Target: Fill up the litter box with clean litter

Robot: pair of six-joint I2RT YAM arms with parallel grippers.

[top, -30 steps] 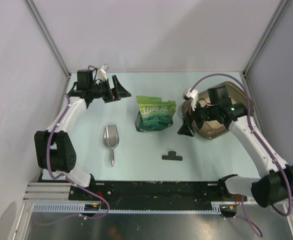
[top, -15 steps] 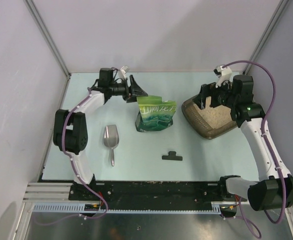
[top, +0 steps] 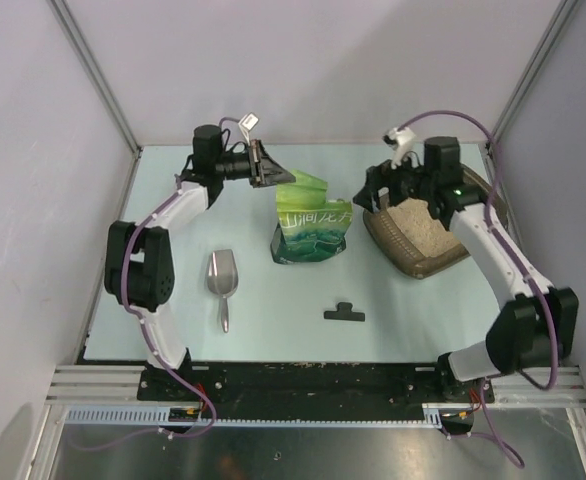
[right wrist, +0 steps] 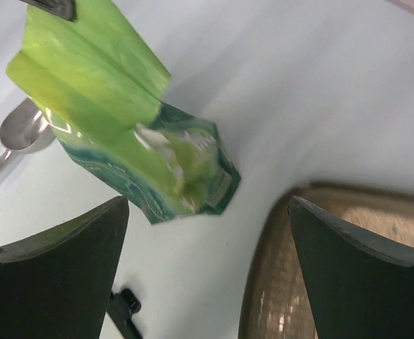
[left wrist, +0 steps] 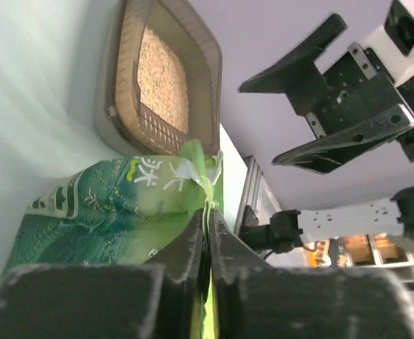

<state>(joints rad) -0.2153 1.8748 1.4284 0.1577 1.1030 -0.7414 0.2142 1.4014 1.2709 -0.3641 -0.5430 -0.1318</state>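
The green bag [top: 313, 228] stands mid-table with its top flap pulled up and to the left. My left gripper [top: 273, 173] is shut on that flap's edge; in the left wrist view the fingers [left wrist: 193, 240] pinch the light green film of the bag [left wrist: 108, 198]. The brown litter box [top: 398, 250] lies at the right, holding pale beige litter [top: 420, 222]. My right gripper [top: 371, 190] hangs open between bag and box. Its wrist view shows the bag [right wrist: 108, 120] ahead and the box rim [right wrist: 270, 282] by the right finger.
A silver metal scoop [top: 221, 278] lies left of the bag, handle toward the near edge. A small black clip [top: 344, 312] lies in front of the bag. Grey walls and metal frame posts close the table at the back and sides.
My left gripper has moved right to the bag's top and shut on the flap, lifting it. My right gripper has swung left from over the litter box toward the bag, staying open.
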